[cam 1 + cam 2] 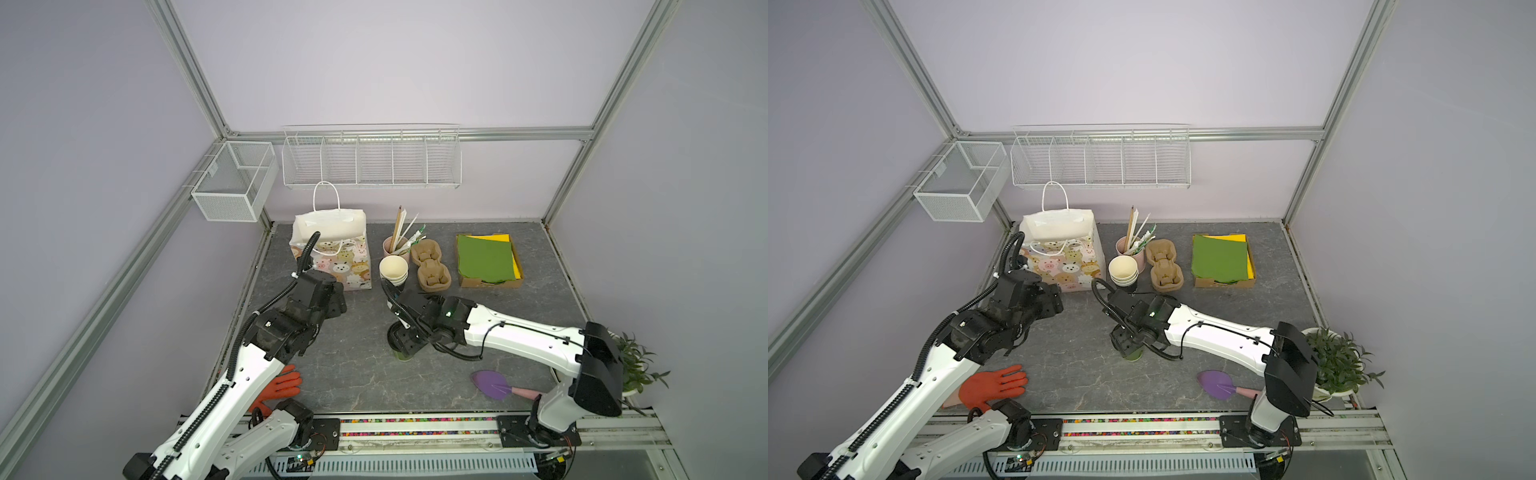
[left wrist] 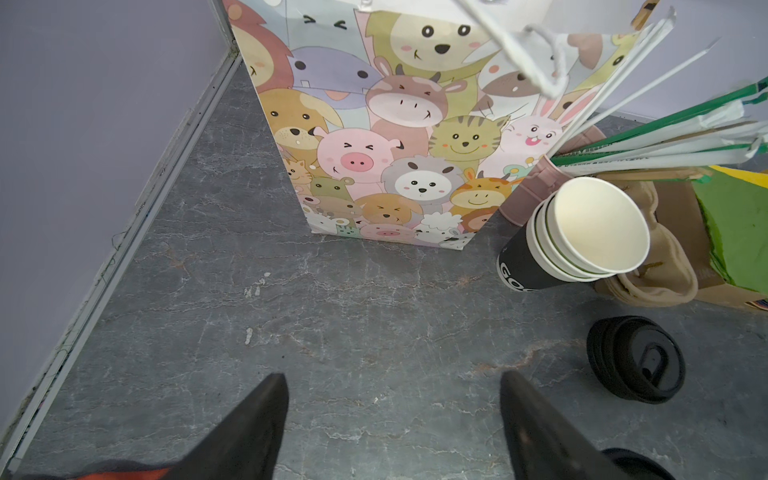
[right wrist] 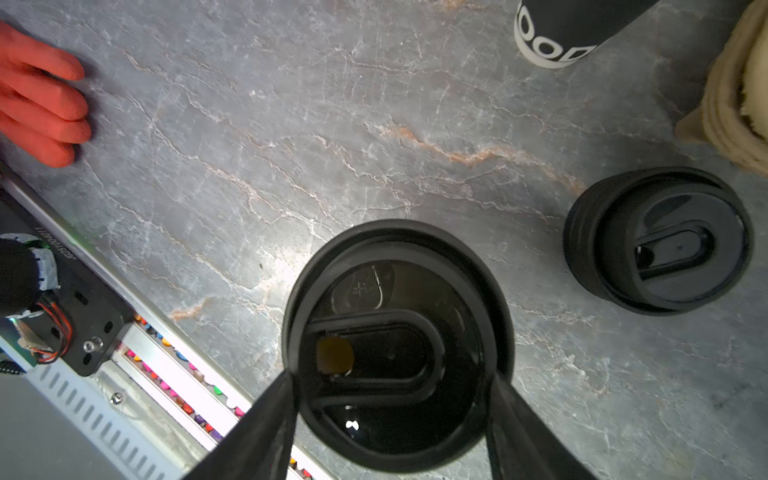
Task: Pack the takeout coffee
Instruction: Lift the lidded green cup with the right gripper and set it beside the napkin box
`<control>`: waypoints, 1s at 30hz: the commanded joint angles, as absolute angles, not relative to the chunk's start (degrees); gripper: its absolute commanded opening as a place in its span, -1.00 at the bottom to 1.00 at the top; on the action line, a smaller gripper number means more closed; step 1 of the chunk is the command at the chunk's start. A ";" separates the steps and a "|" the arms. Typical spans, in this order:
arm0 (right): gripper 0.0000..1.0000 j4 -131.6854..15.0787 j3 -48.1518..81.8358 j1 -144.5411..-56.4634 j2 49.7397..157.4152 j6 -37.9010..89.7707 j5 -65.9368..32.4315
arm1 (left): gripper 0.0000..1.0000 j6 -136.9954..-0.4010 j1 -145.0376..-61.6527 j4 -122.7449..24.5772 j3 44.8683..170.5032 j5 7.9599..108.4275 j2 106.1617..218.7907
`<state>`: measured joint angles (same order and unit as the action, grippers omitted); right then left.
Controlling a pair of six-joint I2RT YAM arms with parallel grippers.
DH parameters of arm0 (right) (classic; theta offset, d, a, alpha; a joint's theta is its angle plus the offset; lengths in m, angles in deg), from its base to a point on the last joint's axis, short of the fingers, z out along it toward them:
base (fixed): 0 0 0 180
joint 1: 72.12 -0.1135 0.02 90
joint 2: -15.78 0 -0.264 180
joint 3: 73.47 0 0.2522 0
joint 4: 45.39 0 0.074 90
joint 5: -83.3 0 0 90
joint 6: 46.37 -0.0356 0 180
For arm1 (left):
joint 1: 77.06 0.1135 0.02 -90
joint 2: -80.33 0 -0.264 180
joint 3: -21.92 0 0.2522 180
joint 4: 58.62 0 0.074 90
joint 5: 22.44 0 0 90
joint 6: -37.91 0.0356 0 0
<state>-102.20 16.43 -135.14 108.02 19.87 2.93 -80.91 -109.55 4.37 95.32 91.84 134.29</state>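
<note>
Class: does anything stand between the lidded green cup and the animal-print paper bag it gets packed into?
Yes, partly: the left gripper, open, hangs in front of the bag, close to the line from the takeout coffee.

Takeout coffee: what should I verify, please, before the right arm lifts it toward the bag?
1. Lid sits on the takeout coffee: ok.
2. The right gripper has one finger on each side of the lid: ok.
3. Grip is closed firmly: cannot tell.
4. Mouth of the bag looks open: ok.
5. The left gripper is open and empty: ok.
6. The spare lids lie apart from the coffee: ok.
</note>
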 commanded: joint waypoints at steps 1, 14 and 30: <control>0.35 -104.61 15.87 -134.88 103.61 19.24 5.19 | 0.62 -80.21 -109.14 6.02 94.66 93.05 134.26; 0.35 -110.28 9.83 -123.53 87.37 19.76 11.10 | 0.62 -79.08 -108.61 5.58 94.53 91.47 134.81; 0.35 -106.98 3.92 -94.00 81.82 21.00 8.89 | 0.62 -78.48 -108.08 5.23 93.62 88.80 135.08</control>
<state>-109.52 4.56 -97.07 81.90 20.32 9.88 -79.25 -108.50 4.33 94.23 89.48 135.10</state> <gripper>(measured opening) 0.681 0.809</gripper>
